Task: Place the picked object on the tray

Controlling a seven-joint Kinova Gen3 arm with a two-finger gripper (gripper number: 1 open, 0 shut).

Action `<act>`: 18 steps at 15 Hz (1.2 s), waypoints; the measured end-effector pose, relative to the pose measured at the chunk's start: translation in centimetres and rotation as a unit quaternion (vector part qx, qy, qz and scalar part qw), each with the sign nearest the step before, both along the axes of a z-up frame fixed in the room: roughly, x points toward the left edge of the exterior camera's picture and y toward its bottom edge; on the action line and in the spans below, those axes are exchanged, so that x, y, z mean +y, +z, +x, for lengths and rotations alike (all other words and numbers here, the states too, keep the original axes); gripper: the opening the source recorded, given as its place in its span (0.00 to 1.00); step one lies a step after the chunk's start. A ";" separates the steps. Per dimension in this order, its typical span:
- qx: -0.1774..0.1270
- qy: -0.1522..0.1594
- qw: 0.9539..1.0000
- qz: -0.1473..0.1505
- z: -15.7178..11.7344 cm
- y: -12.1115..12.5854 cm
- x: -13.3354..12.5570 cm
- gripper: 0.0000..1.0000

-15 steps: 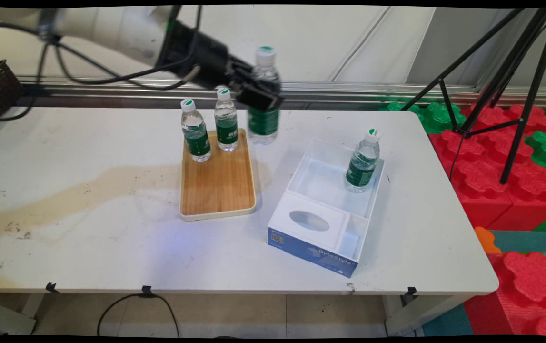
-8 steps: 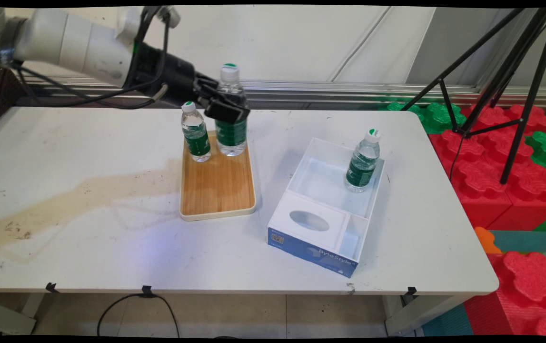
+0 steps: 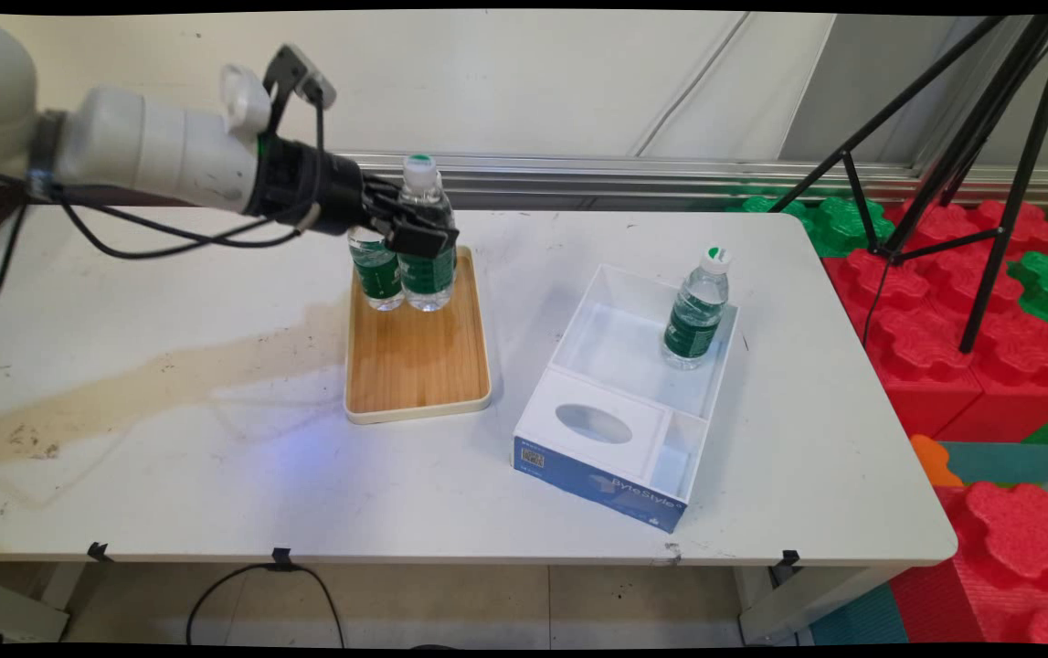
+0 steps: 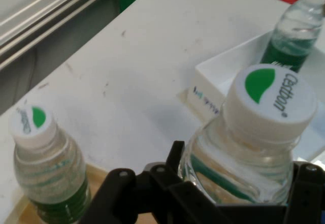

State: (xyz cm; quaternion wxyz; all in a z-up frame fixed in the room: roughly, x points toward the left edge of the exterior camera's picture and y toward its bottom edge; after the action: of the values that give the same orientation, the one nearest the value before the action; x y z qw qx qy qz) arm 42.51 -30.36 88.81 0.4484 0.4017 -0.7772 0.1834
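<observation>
Main view shows the black gripper point(image 3: 421, 239) clamped around the upper body of a clear water bottle point(image 3: 427, 245) with a green label and a white cap. This held bottle is held upright over the far end of the wooden tray point(image 3: 418, 352), its base still above the tray's surface. A second water bottle point(image 3: 375, 272) stands on the tray's far left corner, just beside the held one, with its top hidden behind the gripper. A third bottle on the tray cannot be made out from this angle. The near part of the tray is bare wood.

To the right of the tray, apart from it, lies an open white box point(image 3: 626, 395) with a blue front side, a lidded section with an oval cutout at its near end and a larger open compartment at its far end. Another water bottle point(image 3: 696, 311) stands in that far compartment, against its right wall, leaning slightly. A brownish stain point(image 3: 158, 375) spreads across the table point(image 3: 213, 493) to the left of the tray. Right of the table, beyond the box, sit red and green foam blocks point(image 3: 989, 366) and a black tripod point(image 3: 971, 164).

Hand view shows the held bottle point(image 4: 249, 148) close up between the black fingers point(image 4: 175, 191), its cap printed with a green leaf, and the second bottle point(image 4: 45, 163) to its left on the tray's edge.
</observation>
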 end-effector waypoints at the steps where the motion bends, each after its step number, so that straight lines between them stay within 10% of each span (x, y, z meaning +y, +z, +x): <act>1: 0.001 0.006 1.000 0.004 0.0 -1.1 -0.3 0.00; 18: 0.031 0.065 0.997 0.037 -0.5 -10.3 -2.8 0.00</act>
State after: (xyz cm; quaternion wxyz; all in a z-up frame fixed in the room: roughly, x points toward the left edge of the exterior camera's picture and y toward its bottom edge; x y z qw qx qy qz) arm 41.96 -33.13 78.53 0.4443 0.4735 -0.7412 0.1703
